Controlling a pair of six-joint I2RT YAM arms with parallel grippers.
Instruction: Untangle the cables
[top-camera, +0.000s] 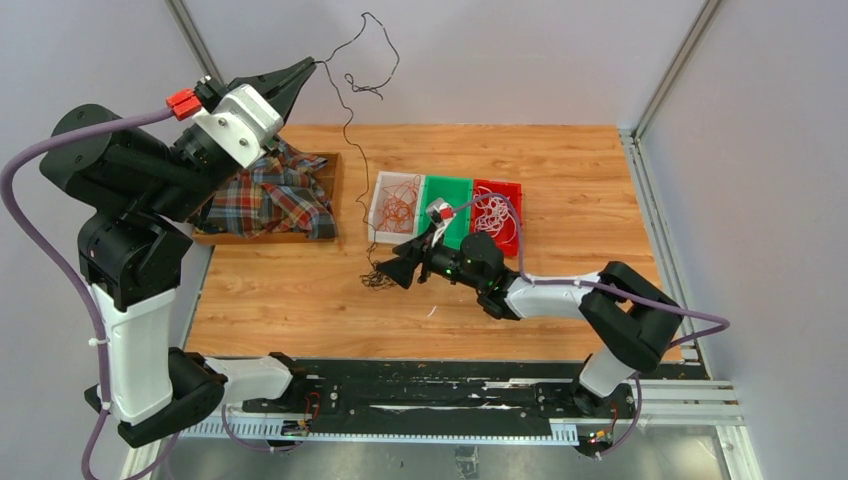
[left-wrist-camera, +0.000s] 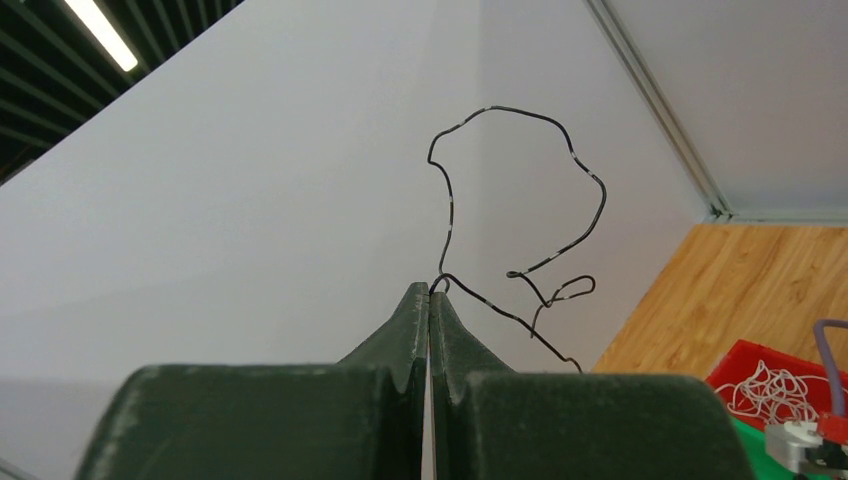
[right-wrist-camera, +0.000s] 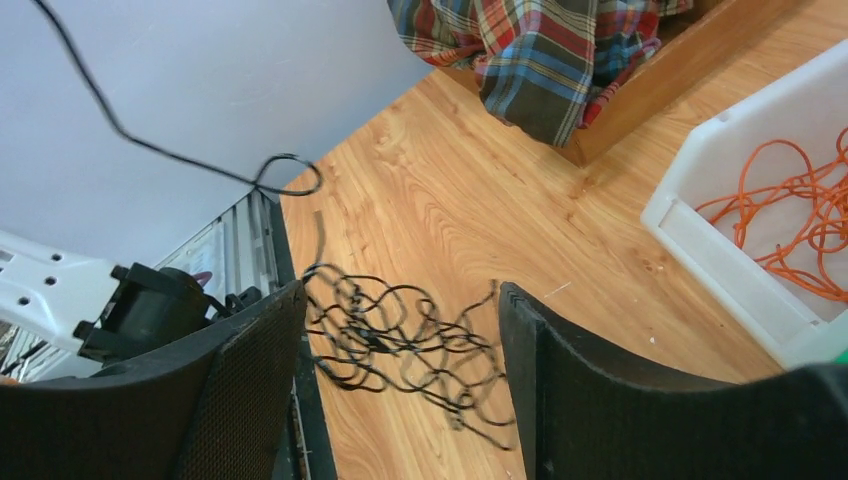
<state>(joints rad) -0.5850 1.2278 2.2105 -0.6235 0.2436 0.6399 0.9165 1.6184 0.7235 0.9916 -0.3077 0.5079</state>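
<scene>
Nearest, my right gripper (right-wrist-camera: 400, 300) hangs open just beside the dangling black cable tangle (right-wrist-camera: 410, 350) near the middle of the worktop (right-wrist-camera: 480, 200), while my left gripper (left-wrist-camera: 430, 295), clenched on its strand (left-wrist-camera: 520, 109), holds that high over the far edge, up-left of the tangle.

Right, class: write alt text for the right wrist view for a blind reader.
The open right gripper frames a black cable tangle hanging over the table, one strand rising up-left. A white bin at right holds orange cables; a plaid cloth drapes a tray behind.
</scene>
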